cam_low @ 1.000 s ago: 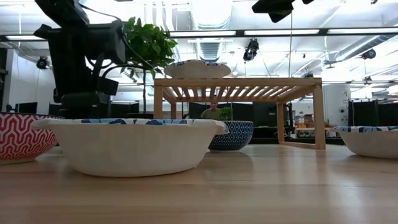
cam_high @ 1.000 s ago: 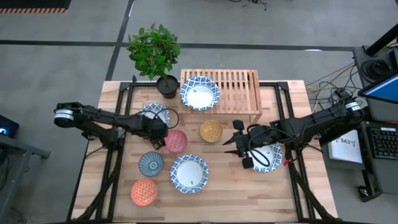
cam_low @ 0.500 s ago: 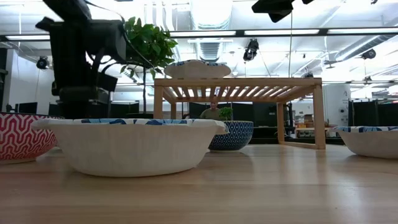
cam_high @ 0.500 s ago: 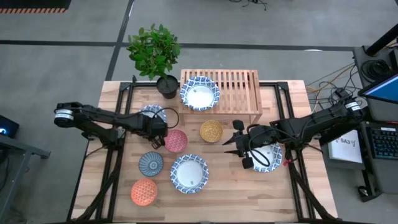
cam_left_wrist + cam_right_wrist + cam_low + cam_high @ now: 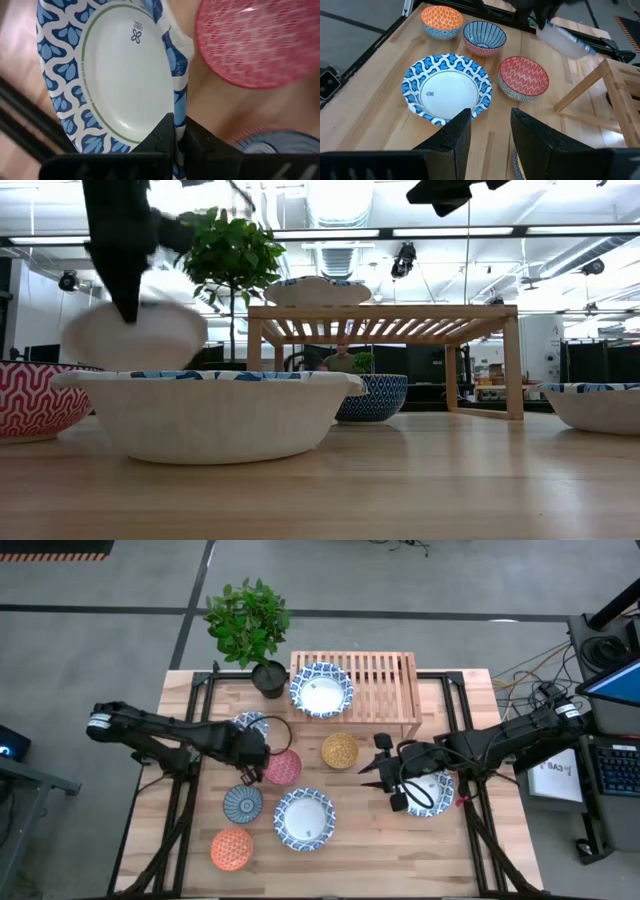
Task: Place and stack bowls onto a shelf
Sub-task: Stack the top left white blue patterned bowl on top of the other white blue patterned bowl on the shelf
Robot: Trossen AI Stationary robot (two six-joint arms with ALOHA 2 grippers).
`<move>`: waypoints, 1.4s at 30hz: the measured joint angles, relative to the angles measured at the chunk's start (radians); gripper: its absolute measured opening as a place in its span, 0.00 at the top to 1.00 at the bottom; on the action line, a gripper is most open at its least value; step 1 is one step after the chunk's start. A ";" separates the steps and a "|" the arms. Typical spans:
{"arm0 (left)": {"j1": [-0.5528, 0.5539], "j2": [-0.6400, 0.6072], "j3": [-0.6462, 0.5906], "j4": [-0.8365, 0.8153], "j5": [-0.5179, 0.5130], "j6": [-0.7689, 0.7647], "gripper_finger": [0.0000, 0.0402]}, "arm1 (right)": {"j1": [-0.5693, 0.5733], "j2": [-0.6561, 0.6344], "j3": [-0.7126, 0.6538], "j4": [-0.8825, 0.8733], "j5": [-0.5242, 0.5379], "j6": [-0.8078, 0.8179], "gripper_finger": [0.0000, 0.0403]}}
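left claw [image 5: 174, 131] pinching bowl [image 5: 112, 75] rim | red bowl [image 5: 252, 42] alongside

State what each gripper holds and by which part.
Left gripper pinches a blue-white patterned bowl by its rim, lifted off the table. Right gripper is open, holding nothing.

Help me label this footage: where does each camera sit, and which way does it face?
High view: overhead, straight down on the table; both arms, shelf, plant.
Low view: at tabletop height, level across to the shelf; the left arm lifts a blue-rimmed bowl.
Left wrist view: on the left arm, looking past its shut end effector pinching that bowl's rim.
Right wrist view: on the right arm, past its open end effector at another blue-rimmed bowl.
Shared: both wrist views show the red bowl.
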 joint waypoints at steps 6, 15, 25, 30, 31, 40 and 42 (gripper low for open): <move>-0.109 0.000 0.164 0.005 -0.051 0.016 1.00 | 0.000 0.000 -0.003 -0.039 0.000 -0.026 0.68; -0.169 0.010 0.345 0.172 -0.131 0.197 1.00 | 0.000 -0.016 -0.004 -0.136 -0.009 -0.034 0.68; -0.160 0.103 0.552 0.183 -0.242 0.407 1.00 | 0.003 -0.125 -0.091 -0.094 -0.111 -0.066 0.68; -0.158 0.193 0.631 0.177 -0.317 0.571 1.00 | 0.002 -0.229 -0.159 -0.015 -0.113 -0.087 0.68; -0.156 0.212 0.647 0.175 -0.336 0.606 1.00 | 0.002 -0.250 -0.165 -0.014 -0.113 -0.086 0.68; -0.061 0.337 0.774 0.149 -0.402 0.798 1.00 | 0.002 -0.384 -0.223 -0.015 -0.113 -0.074 0.68; -0.028 0.355 0.789 0.143 -0.402 0.832 1.00 | 0.002 -0.397 -0.232 -0.009 -0.113 -0.074 0.68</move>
